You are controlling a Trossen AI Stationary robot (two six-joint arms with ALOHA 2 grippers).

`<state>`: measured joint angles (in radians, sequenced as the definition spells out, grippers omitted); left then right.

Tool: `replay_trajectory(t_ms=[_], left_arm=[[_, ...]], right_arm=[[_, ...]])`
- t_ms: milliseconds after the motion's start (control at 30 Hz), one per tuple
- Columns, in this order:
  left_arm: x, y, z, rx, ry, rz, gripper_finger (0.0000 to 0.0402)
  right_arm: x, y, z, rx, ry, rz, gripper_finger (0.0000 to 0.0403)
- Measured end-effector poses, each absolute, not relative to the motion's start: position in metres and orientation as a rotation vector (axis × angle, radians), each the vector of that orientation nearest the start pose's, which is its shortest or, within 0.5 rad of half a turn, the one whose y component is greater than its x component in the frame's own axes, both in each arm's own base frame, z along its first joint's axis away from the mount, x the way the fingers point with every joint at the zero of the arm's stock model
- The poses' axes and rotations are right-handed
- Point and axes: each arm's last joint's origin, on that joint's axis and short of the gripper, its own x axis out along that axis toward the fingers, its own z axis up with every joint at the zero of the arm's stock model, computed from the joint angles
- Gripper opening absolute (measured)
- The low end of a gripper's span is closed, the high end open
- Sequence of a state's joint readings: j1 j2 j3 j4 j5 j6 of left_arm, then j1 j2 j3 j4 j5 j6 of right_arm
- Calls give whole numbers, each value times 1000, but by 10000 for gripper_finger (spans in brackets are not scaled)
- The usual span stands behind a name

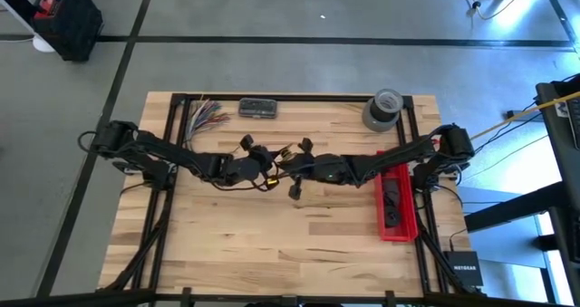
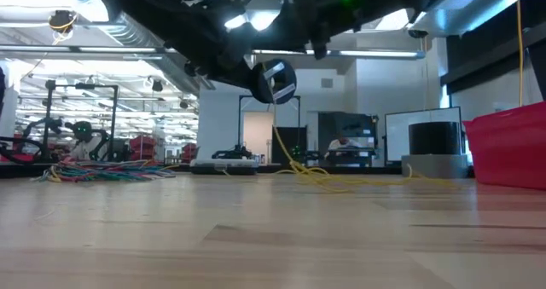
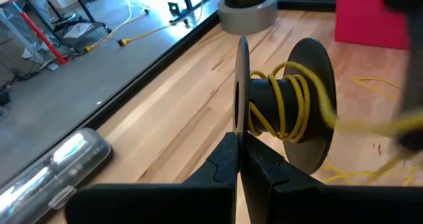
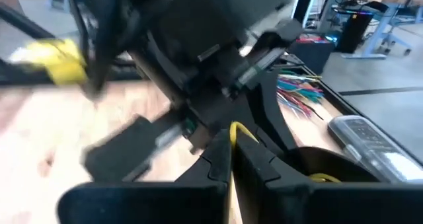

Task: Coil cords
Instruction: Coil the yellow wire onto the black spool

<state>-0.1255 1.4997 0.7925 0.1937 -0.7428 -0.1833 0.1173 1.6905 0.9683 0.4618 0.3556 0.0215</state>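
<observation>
A black spool [image 3: 284, 105] with a few turns of yellow cord [image 3: 294, 98] on its core hangs above the middle of the table. My left gripper [image 3: 239, 151] is shut on one of its flanges. In the low view the spool [image 2: 277, 80] is clear of the wood, and cord [image 2: 281, 148] drops from it to loose loops [image 2: 341, 180] lying on the table. My right gripper [image 4: 231, 151] is close beside the spool [image 4: 324, 168], shut on a strand of the cord. In the high view both grippers meet at mid-table, left [image 1: 263, 173] and right [image 1: 288, 169]. My left gripper pinches the thin rim of the spool's flange [image 3: 242, 121] between its two fingers, which lie nearly level and come from the table's left. The spool is lifted clear, with its axis about level. My right gripper pinches a strand of the yellow cord [image 4: 232, 130] between its fingertips, coming nearly level from the table's right. The strand sticks out just past the tips.
A red bin [image 1: 397, 203] stands at the right, under my right arm. A grey tape roll [image 1: 382, 108] sits at the far right. A flat grey case [image 1: 258, 108] and a bundle of multicoloured wires [image 1: 207, 115] lie along the far edge.
</observation>
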Motion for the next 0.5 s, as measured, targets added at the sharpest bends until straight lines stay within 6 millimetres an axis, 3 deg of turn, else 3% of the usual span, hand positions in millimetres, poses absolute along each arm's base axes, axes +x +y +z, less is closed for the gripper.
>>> replay_trajectory(t_ms=[500], left_arm=[[308, -28, 224, -8, 275, 601, 0]], right_arm=[[355, 38, 195, -113, 594, -179, 12]])
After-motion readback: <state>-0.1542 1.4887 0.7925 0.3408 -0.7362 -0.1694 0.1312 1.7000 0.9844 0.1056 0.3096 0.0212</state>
